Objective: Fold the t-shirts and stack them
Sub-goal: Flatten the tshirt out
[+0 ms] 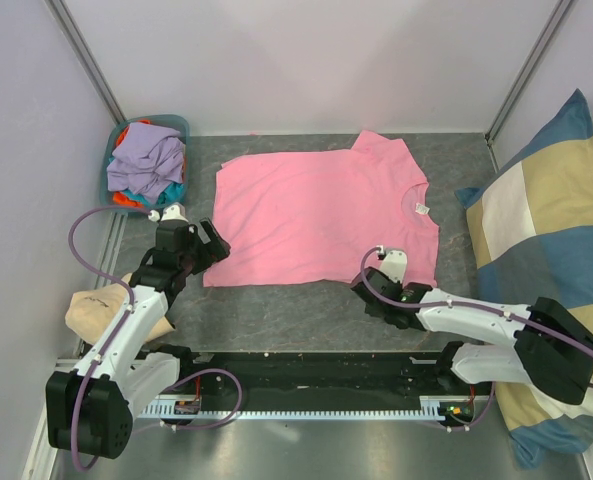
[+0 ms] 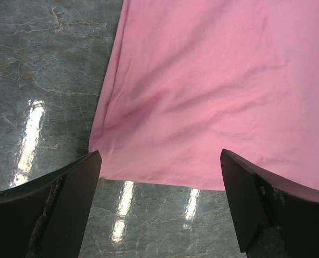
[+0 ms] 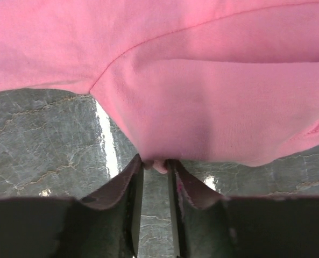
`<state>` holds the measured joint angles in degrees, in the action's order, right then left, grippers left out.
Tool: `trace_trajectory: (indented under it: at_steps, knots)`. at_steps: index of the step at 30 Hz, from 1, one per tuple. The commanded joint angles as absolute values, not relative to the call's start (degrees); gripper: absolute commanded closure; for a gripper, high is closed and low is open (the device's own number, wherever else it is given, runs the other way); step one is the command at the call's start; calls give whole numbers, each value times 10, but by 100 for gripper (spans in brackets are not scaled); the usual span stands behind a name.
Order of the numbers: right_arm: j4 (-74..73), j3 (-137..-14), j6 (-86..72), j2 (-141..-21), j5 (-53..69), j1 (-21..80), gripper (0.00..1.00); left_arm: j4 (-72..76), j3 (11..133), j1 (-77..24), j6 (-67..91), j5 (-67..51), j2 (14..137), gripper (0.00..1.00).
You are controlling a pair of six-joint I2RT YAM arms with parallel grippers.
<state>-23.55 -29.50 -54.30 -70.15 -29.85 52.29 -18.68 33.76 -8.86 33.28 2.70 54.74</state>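
In the top view the pink t-shirt (image 1: 321,215) is seen spread flat on the worktop (image 1: 276,320), with more t-shirts (image 1: 146,160) heaped in a basket (image 1: 109,170) at the upper left and a checked cushion (image 1: 546,220) at the right edge. Only in the right wrist view is the right end effector (image 3: 155,164) shown nearly closed, with the edge of the shirt's sleeve pinched between its fingers. In the left wrist view the left end effector (image 2: 159,166) is shown wide open, with the shirt's lower left corner framed between its fingers.
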Motion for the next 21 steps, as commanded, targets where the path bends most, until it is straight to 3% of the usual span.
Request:
trace_trajectory:
  at_steps: [1, 21]
  knots:
    - [-243, -286, -557, -682, -280, 524, 74, -174, 337, -90, 337, 26, 540, 0]
    - [-312, -312, -572, -638, -223, 554, 83, -186, 344, -90, 338, 25, 531, 0]
